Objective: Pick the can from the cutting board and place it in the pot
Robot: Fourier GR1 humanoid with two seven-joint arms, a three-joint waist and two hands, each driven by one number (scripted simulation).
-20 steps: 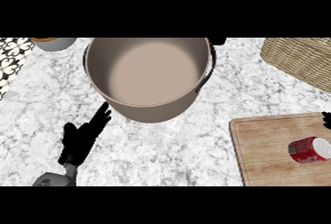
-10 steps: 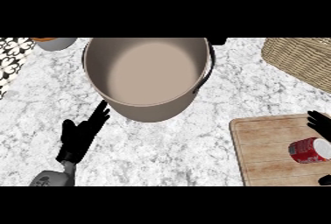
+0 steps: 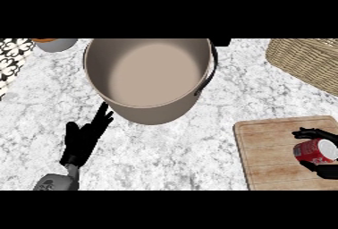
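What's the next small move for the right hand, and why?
Probably lift the can straight up. The right hand curls round it from both sides, the can sits on the cutting board, and the pot to the left has a high wall that the can must clear.

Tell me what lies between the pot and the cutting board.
Only bare marble counter. In the head view, nothing stands on the stretch from the pot to the cutting board.
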